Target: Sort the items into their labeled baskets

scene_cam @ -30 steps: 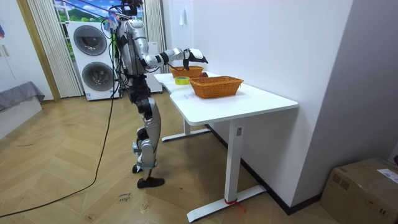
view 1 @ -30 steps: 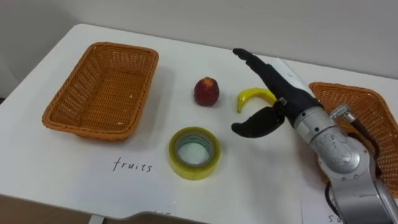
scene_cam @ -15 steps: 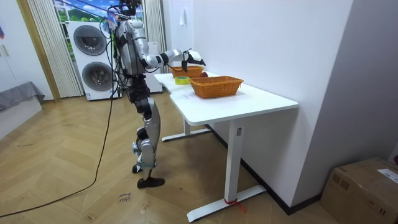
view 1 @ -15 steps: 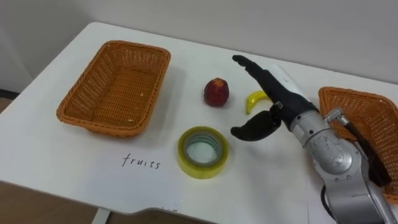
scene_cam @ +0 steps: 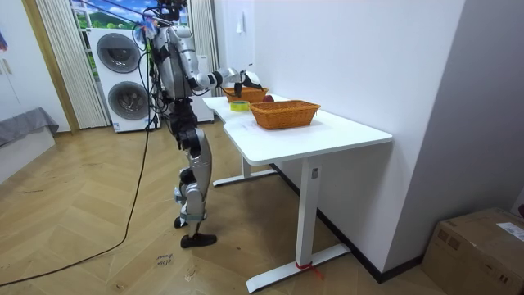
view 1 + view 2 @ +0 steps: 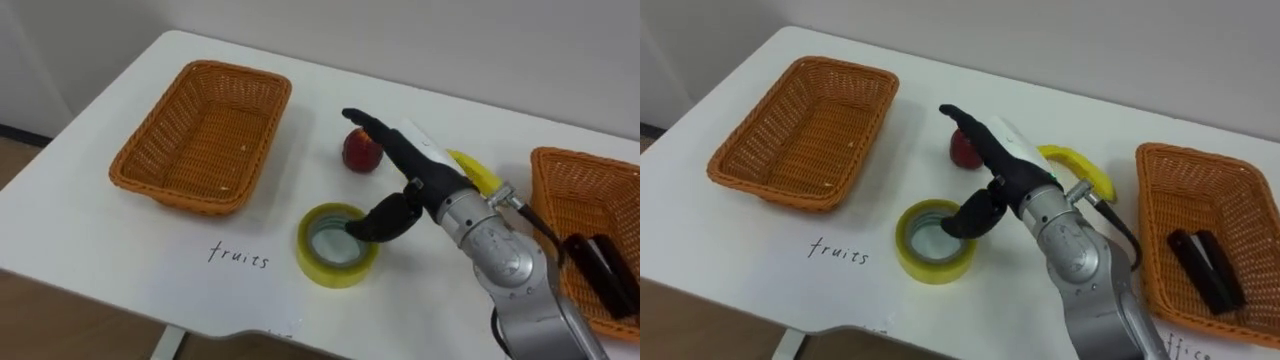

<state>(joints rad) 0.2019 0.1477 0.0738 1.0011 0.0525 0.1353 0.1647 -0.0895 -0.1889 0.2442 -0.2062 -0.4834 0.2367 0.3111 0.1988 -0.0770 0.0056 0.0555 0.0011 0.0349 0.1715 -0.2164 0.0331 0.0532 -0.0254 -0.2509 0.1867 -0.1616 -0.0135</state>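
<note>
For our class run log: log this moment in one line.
right hand: open, over tape roll | apple, banana: on table | fruit basket: empty

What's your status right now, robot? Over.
Right hand open, over tape. Apple, banana unsorted on table. Nothing in the way.

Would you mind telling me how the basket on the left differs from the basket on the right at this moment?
The left basket holds nothing, while the right basket holds a black object. The apple lies nearer the left basket, the banana nearer the right basket. Both are rectangular brown wicker baskets standing on the white table.
</note>
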